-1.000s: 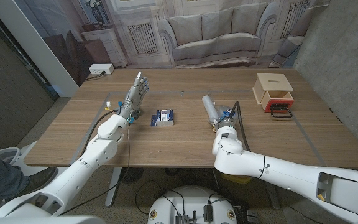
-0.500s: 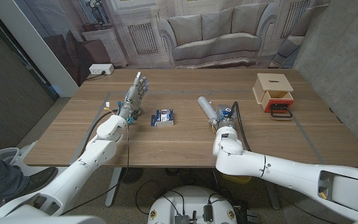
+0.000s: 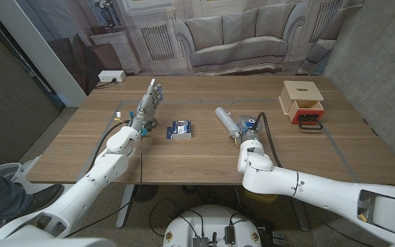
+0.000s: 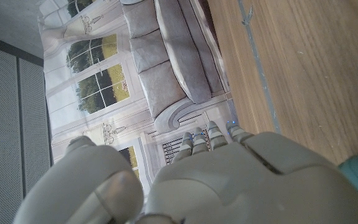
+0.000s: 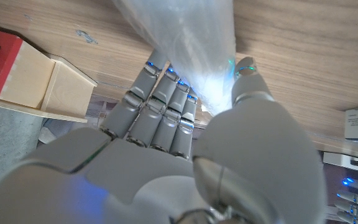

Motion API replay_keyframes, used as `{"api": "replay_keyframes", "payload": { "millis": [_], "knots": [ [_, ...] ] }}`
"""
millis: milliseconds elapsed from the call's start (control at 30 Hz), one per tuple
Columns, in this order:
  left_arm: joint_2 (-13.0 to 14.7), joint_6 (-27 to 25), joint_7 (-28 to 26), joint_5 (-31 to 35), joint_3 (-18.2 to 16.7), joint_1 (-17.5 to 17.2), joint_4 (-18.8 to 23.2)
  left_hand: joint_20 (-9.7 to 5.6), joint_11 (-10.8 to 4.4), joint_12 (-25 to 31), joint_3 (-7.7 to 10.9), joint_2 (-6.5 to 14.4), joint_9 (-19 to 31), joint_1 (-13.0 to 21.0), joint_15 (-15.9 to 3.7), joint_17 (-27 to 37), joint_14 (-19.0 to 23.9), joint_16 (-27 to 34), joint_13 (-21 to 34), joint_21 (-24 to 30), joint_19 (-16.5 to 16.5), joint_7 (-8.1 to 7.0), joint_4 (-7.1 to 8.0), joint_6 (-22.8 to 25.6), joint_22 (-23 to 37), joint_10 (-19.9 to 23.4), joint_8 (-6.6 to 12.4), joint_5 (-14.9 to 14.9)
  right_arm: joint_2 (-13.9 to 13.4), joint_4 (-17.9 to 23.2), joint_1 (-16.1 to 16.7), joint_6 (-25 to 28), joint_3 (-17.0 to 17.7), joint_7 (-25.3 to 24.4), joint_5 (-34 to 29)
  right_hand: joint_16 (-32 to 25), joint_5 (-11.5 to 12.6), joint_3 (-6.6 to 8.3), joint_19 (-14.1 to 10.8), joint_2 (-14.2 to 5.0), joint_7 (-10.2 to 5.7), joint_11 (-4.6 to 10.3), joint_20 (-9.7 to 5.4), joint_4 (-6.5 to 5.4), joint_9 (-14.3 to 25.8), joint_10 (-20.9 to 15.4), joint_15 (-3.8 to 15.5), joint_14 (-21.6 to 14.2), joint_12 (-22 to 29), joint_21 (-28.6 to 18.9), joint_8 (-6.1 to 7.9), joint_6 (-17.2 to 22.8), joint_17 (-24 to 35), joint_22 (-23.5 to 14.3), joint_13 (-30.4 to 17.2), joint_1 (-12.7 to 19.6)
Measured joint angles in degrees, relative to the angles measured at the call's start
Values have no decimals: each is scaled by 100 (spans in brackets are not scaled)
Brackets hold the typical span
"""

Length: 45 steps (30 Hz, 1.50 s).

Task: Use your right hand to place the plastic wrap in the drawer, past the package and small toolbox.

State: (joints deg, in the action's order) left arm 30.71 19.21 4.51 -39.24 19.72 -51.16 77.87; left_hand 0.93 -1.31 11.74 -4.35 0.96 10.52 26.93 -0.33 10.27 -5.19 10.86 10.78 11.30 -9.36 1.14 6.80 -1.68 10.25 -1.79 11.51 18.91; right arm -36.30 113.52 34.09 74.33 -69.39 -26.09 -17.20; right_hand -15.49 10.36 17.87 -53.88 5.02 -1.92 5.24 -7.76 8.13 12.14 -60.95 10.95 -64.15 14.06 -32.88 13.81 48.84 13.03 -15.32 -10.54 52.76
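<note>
Wrapping around the near end of the plastic wrap (image 3: 227, 119), the fingers (image 5: 160, 109) of the right hand (image 3: 247, 131) are seen closed on the roll, which is held tilted at mid-table, its far end pointing left. Far to the right, the drawer (image 3: 302, 100) is seen standing open, with its red front on the near side. Left of the roll, the package (image 3: 181, 129) is seen lying on the table (image 3: 204, 161). Further left, the left hand (image 3: 149, 104) is held with fingers extended, holding nothing.

Place: lab or test room | evidence: printed living-room backdrop of grey sofa and windows (image 3: 232, 34) behind bare wooden table (image 3: 204, 154) | grey concrete wall (image 3: 382, 62)
</note>
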Motion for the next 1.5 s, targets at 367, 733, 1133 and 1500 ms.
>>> {"api": "replay_keyframes", "payload": {
  "millis": [367,733,1133,1500],
  "knots": [
    [-24,0,6,19,19,38,-9,0,0,0,-18,3,0,2,0,0,0,0,0,0,0,40,19,40,0,0,0,0,-130,138,168,-454,200,-35,-353,0,4,-29,0,40,-86,60,0,-18,-5,-59,43,-61,-1,-106,-16,220,-27,-27,-18,40],
    [-30,10,6,33,26,38,-10,0,0,0,-42,25,0,-21,0,0,0,0,0,0,0,40,-6,40,0,0,0,0,-302,254,283,-530,337,15,-480,31,4,-99,22,84,-116,104,22,-33,-2,-103,72,-114,-36,-193,-30,332,-81,-26,-36,85],
    [-41,26,6,52,44,39,3,0,0,0,-56,25,0,-21,0,0,0,0,0,0,0,40,9,40,0,0,0,0,-654,376,557,-1542,730,378,-1113,75,29,-168,127,84,-158,152,39,-53,-2,-150,118,-171,-80,-246,-31,388,-101,-53,-33,85],
    [-10,26,-34,61,45,-13,104,0,0,0,-80,25,0,-20,0,0,0,0,0,0,0,40,-15,40,0,0,0,0,-874,404,928,-2441,1303,562,-1402,119,28,-240,238,107,-214,228,71,-93,-1,-134,148,-161,-81,-315,-31,379,-85,-79,-53,107]
  ]
}}
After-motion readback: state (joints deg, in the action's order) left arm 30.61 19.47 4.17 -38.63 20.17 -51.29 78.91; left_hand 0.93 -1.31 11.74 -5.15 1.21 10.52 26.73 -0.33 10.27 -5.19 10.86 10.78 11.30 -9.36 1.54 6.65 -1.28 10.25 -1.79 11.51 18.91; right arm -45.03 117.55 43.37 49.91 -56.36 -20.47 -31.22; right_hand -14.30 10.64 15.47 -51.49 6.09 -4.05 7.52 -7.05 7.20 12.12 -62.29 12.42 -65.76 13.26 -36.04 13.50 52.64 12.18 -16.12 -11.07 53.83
